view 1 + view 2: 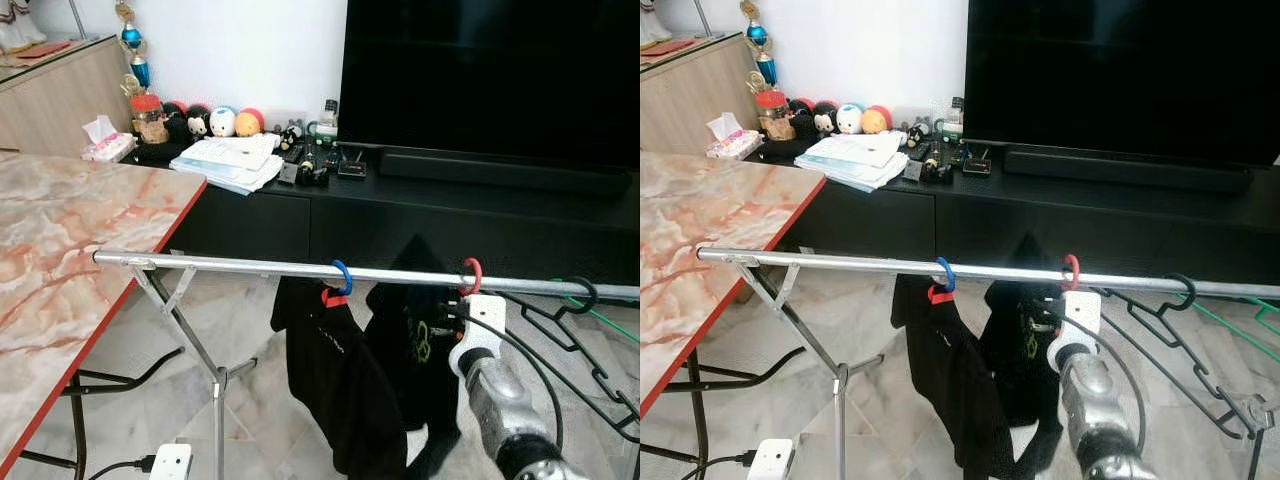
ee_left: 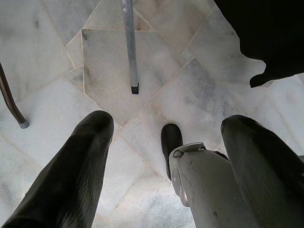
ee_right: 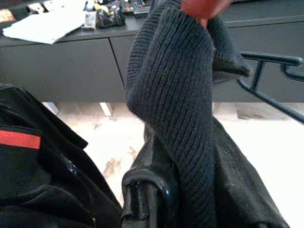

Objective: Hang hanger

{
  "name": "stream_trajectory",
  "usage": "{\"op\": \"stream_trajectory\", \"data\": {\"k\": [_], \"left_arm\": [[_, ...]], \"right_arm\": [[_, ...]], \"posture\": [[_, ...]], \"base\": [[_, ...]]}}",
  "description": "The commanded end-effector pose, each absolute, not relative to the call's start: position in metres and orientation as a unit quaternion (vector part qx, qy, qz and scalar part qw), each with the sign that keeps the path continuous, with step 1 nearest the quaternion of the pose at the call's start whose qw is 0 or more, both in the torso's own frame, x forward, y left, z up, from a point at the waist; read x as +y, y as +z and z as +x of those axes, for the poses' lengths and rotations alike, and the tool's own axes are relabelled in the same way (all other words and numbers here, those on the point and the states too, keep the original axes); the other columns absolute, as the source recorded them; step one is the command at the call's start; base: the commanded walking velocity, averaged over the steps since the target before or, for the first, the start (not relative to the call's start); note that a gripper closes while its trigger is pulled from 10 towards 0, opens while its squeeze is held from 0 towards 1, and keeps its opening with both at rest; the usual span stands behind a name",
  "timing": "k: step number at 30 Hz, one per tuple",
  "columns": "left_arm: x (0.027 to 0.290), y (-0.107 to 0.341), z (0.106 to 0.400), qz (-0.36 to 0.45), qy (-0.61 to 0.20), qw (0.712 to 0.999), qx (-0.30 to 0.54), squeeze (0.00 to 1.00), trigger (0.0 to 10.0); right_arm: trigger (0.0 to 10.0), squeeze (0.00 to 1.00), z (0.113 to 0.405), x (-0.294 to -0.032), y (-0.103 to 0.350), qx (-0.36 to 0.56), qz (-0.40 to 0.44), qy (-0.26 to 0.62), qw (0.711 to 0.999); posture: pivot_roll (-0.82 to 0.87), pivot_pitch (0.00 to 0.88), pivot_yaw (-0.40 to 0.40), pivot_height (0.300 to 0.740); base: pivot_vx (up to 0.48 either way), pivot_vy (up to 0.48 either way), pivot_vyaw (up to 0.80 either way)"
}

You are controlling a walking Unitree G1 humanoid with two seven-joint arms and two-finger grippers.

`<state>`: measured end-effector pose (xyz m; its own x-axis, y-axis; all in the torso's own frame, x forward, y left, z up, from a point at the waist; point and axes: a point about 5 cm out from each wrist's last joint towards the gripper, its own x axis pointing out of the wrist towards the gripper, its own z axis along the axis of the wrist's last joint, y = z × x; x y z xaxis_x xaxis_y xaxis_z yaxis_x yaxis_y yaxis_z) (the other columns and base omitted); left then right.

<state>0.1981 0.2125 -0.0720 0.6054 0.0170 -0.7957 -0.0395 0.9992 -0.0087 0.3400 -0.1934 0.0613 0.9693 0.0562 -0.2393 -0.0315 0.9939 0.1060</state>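
Right gripper (image 1: 452, 318), raised just below the rail (image 1: 250, 266), clasps the dark knit garment (image 3: 180, 95) on the red-hooked hanger (image 1: 471, 274); left gripper (image 2: 161, 156) hangs with fingers parted.

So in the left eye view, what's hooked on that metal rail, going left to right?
Blue hook with a black garment → red hook, the right gripper just below it → black hanger → green hanger.

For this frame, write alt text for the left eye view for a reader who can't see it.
The right gripper reaches up to a red-hooked hanger carrying a black garment on a silver drying rail. A blue-hooked hanger hangs alongside, empty black hangers farther right, a marble table at left.
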Motion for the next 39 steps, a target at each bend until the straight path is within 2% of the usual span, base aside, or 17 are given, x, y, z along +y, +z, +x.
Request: {"op": "stream_trajectory", "data": {"k": [1,9,15,16,17,18,27,39], "left_arm": [[0.214,-0.072,0.197,-0.007,0.014,0.894,0.449,0.0,10.0],[0.216,-0.075,0.191,-0.002,0.014,0.89,0.456,0.0,10.0],[0.216,-0.08,0.182,0.002,0.02,0.886,0.463,0.0,10.0],[0.216,-0.082,0.177,0.003,0.027,0.884,0.467,0.0,10.0],[0.216,-0.083,0.174,0.006,0.03,0.882,0.47,0.0,10.0],[0.217,-0.085,0.171,0.005,0.034,0.881,0.471,0.0,10.0],[0.22,-0.091,0.153,0.004,0.048,0.877,0.478,0.0,10.0],[0.226,-0.094,0.14,0.006,0.051,0.874,0.483,0.0,10.0]], "right_arm": [[0.0,0.0,0.344,-0.198,0.077,0.07,0.054,0.014,0.996],[0.0,0.0,0.318,-0.202,0.056,0.076,0.065,-0.002,0.995],[0.0,0.0,0.286,-0.203,0.023,0.128,0.057,-0.006,0.99],[4.2,0.0,0.276,-0.203,0.015,0.139,0.055,-0.008,0.989],[4.2,0.0,0.269,-0.203,0.012,0.142,0.052,-0.01,0.988],[10.0,0.0,0.266,-0.205,0.01,0.142,0.055,-0.016,0.988],[10.0,0.0,0.249,-0.212,0.012,0.121,0.068,-0.058,0.989],[10.0,0.0,0.254,-0.214,0.019,0.107,0.072,-0.089,0.988]], "posture": [[0.05,0.001,0.015,0.74],[0.03,0.0,0.017,0.74],[0.03,0.0,0.016,0.74],[0.04,0.0,0.012,0.74],[0.04,0.0,0.012,0.74],[0.04,0.0,0.013,0.74],[0.02,0.0,0.035,0.74],[-0.02,0.0,0.077,0.74]], "base": [[0.0,0.0,0.0],[0.0,0.0,0.0],[0.0,0.0,0.0],[0.0,0.0,0.0],[0.0,0.0,0.0],[0.0,0.0,0.0],[0.0,0.0,0.0],[0.0,0.0,0.0]]}}
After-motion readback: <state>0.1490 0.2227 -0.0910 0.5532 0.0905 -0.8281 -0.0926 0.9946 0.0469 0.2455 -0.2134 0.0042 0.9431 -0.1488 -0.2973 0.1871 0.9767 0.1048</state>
